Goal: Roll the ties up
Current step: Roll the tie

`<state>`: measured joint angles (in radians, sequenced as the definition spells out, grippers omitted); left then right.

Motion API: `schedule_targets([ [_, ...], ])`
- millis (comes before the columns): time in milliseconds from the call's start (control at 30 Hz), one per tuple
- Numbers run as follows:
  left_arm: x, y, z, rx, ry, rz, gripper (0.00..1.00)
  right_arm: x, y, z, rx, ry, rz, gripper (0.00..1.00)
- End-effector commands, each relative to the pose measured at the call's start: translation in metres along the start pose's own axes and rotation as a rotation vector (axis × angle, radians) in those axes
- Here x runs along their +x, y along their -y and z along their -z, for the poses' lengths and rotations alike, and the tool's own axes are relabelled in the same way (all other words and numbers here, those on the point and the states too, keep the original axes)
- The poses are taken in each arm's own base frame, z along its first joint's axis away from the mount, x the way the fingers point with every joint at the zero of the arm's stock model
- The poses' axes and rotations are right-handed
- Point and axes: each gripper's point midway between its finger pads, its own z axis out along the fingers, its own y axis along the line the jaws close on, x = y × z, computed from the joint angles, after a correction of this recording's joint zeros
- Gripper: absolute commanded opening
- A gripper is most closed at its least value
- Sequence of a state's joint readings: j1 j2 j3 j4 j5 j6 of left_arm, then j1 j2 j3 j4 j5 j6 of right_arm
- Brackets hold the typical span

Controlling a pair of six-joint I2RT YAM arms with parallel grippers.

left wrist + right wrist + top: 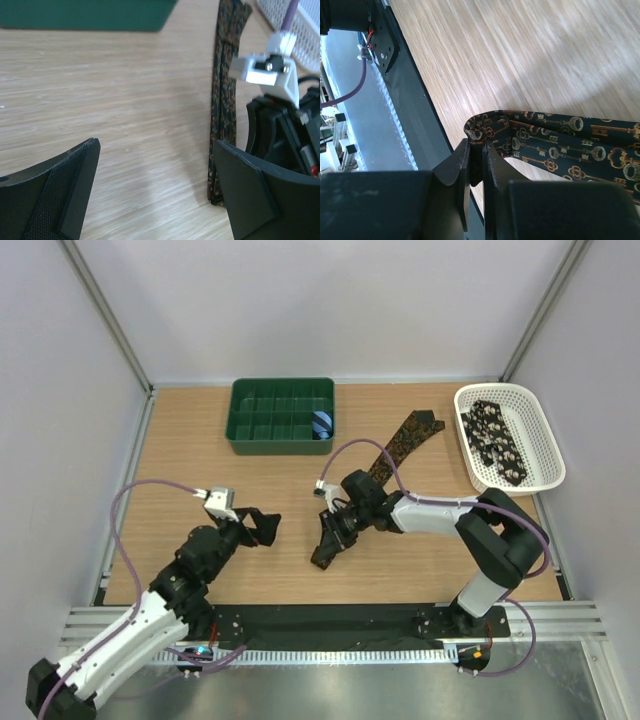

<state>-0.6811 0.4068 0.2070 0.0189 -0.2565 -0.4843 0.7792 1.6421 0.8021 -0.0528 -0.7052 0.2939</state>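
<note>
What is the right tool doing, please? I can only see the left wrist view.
Observer: The right tool is shut on the near end of the tie.
Operator: Thank you. Is anything in the basket?
Observer: Yes, a second tie lies in the basket.
Operator: And the tray?
Observer: The tray holds one blue roll, in a compartment at its right end.
</note>
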Motion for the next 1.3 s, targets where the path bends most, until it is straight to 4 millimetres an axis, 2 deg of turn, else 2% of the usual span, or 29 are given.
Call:
schedule_targets([
  [0,-0.006,0.036,-0.011,0.151,-0.02,-0.094,1.0,-0.004,0.001,-0.001,-0.032,0.011,0.01,0.01],
  [33,0.01,0.035,-0.018,0.138,-0.082,-0.129,1.0,-0.003,0.002,-0.002,-0.029,0.006,0.007,0.01],
  [67,0.018,0.047,-0.017,0.169,-0.105,-0.157,1.0,-0.002,0.005,-0.002,-0.024,0.004,-0.002,0.01],
  [100,0.017,0.05,-0.019,0.164,-0.098,-0.174,1.0,0.0,0.01,-0.004,-0.016,-0.003,-0.016,0.01],
  [300,0.057,0.088,-0.016,0.345,-0.222,-0.316,1.0,-0.004,0.025,-0.003,-0.007,0.0,-0.061,0.01],
  [533,0.078,0.094,-0.013,0.355,-0.278,-0.389,1.0,-0.005,0.039,-0.001,0.019,0.01,-0.083,0.01],
  [767,0.094,0.101,-0.025,0.33,-0.364,-0.445,1.0,-0.005,0.051,-0.008,0.046,0.003,-0.095,0.01],
  [900,0.096,0.116,-0.032,0.351,-0.381,-0.468,1.0,-0.002,0.055,-0.01,0.058,-0.003,-0.103,0.01],
  [1133,0.123,0.121,-0.035,0.318,-0.498,-0.52,1.0,-0.001,0.056,-0.009,0.066,0.036,-0.105,0.01],
  [1267,0.136,0.115,-0.038,0.288,-0.534,-0.534,0.96,0.004,0.057,-0.01,0.056,0.052,-0.133,0.01],
])
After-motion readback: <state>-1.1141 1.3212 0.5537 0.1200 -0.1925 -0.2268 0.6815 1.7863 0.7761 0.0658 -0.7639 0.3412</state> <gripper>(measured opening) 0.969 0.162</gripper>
